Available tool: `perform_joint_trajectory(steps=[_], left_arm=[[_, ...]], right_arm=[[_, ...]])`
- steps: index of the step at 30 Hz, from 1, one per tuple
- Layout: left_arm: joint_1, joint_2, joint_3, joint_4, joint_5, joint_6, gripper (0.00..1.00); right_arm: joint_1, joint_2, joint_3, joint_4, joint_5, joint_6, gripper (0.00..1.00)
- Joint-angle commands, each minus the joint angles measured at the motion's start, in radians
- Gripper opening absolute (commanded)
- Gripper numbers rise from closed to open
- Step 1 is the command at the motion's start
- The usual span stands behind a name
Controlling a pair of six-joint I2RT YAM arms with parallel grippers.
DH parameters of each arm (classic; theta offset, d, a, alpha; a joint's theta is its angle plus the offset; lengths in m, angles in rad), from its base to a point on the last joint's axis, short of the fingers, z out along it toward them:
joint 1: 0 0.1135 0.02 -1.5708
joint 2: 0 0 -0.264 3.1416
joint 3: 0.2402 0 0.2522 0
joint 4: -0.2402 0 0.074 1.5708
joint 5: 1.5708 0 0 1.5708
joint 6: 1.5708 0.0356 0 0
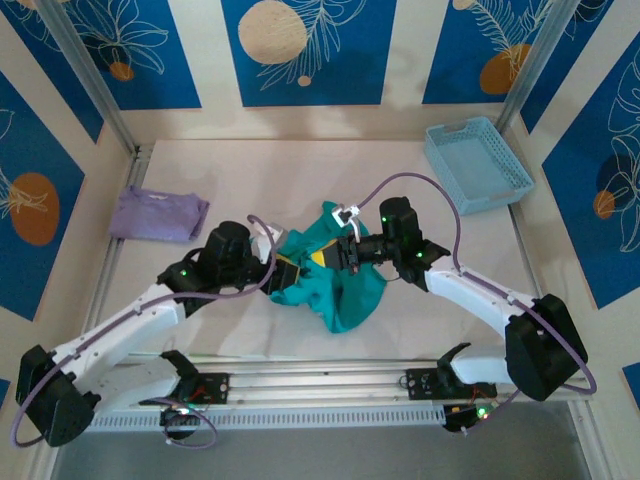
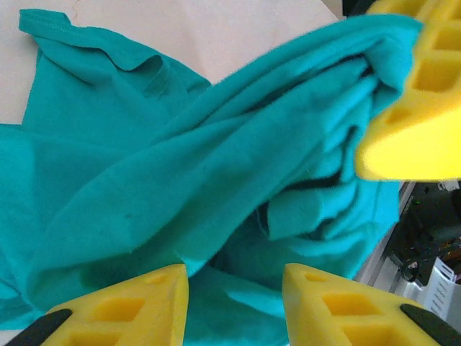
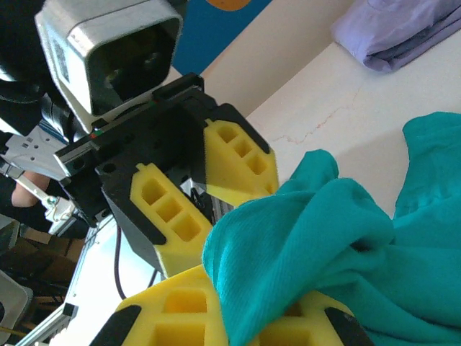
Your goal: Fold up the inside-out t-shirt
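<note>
From above, we see the t-shirt [image 1: 345, 295] bunched mid-frame on the surface [image 1: 300, 180], left claw [image 1: 293, 272] at its left side and right claw [image 1: 328, 257] over its middle. Left wrist view: left claw [image 2: 232, 281] stands apart at the bottom, cloth beyond. Right wrist view: right claw [image 3: 241, 321] clamped on a fold, bottom centre.

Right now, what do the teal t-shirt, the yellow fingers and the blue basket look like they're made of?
The t-shirt looks like soft matte knit cloth, likely cotton jersey: it drapes in loose folds and shows stitched hems. The left fingers look like rigid matte yellow plastic, possibly printed, with hollow cells in them. The basket seems to be light blue plastic, judging by its latticed walls.
</note>
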Motion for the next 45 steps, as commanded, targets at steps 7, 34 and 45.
perform_joint_trajectory(steps=[7, 34, 45], left_arm=[[-0.005, 0.136, 0.099, 0.008, -0.112, 0.052, 0.40], [0.064, -0.066, -0.076, 0.373, 0.568, -0.170, 0.00], [0.100, -0.100, -0.079, 0.362, 0.527, -0.226, 0.00]], right_arm=[[-0.010, -0.035, -0.002, -0.012, 0.009, -0.010, 0.00], [-0.089, -0.098, 0.012, -0.230, 0.123, -0.191, 0.04], [-0.058, -0.160, 0.047, -0.425, 0.266, -0.250, 0.37]])
